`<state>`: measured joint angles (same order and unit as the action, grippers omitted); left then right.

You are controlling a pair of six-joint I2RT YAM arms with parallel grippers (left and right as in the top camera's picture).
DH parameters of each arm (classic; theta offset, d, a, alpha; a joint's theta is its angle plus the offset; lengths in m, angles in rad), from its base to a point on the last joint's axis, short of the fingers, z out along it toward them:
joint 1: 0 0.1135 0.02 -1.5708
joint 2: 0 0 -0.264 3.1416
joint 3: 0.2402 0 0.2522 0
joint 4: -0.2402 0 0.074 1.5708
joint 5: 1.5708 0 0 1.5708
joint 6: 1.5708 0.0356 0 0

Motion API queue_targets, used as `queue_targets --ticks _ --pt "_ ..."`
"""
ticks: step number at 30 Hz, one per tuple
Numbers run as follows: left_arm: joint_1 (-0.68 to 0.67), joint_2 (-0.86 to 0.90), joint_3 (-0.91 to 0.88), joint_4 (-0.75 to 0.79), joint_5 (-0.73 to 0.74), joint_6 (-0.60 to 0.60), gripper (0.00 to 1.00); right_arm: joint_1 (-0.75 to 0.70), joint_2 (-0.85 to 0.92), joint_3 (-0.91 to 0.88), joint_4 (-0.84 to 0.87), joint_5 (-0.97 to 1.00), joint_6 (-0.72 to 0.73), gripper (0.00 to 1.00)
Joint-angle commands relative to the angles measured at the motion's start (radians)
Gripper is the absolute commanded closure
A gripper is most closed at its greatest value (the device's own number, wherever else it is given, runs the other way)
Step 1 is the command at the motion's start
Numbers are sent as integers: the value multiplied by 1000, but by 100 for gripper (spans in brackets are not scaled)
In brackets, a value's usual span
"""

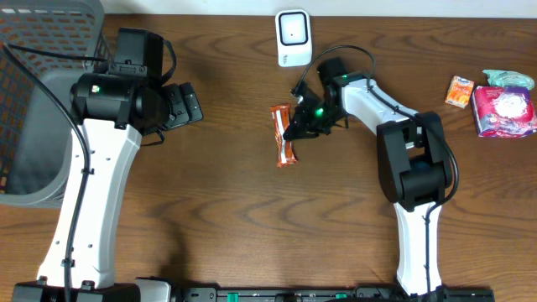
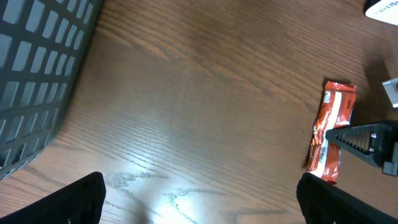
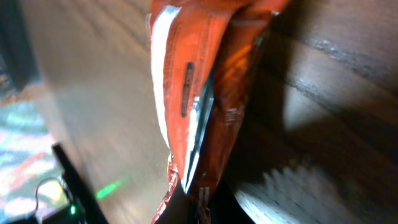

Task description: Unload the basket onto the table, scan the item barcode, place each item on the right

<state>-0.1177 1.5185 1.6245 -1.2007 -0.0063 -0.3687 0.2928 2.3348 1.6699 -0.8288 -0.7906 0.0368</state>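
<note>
Filling our right wrist view, the orange snack bar (image 3: 199, 93) is showing a white panel with dark print, its wrapper creased and bunching where we are gripping it. We are keeping our right hand (image 1: 295, 127) closed on the bar, pinching the wrapper at its long edge on the side facing the right arm, about midway along its length. From overhead, the bar is lying lengthwise near the middle of the wooden desk (image 1: 226, 218). It is sitting a little nearer to us than the white scanner (image 1: 293, 38), which is standing at the far edge and apart from the bar. We cannot tell whether the bar is raised off the wood.

We are holding our left hand (image 2: 199, 202) wide open with nothing between its fingers, hovering over bare wood. A grey basket (image 1: 33, 101) is sitting beside it at the far left corner. Well apart at the far right, a small orange box (image 1: 459, 91), a pink packet (image 1: 503, 111) and a teal packet (image 1: 508, 78) are lying clustered together.
</note>
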Motion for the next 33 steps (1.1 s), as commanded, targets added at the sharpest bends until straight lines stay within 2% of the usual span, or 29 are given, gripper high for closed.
queue_targets --ticks 1,8,11,18,22,24,25,26,28,31,33 --pt "3 -9 0 -3 -10 5 2 -8 26 -13 -5 -138 -195 99" --pt "3 -9 0 -3 -10 5 2 -11 25 -13 -55 -341 -450 99" --pt "3 -9 0 -3 -10 5 2 -11 25 -11 -81 -364 -505 99" --pt "3 -9 0 -3 -10 5 2 -13 24 2 -103 -363 -505 99" --pt "3 -9 0 -3 -10 5 2 -20 -11 23 -110 -304 -377 99" --pt "3 -9 0 -3 -10 5 2 -20 -54 39 -110 -196 -261 99" --pt "3 -9 0 -3 -10 5 2 -17 -88 50 -108 -71 -158 99" --pt "3 -9 0 -3 -10 5 2 -6 -136 60 -112 143 -18 99" --pt "3 -9 0 -3 -10 5 2 23 -220 64 -129 460 147 99" --pt "3 -9 0 -3 -10 5 2 76 -332 64 -150 799 334 99" --pt "3 -9 0 -3 -10 5 2 117 -380 64 -155 975 382 99"
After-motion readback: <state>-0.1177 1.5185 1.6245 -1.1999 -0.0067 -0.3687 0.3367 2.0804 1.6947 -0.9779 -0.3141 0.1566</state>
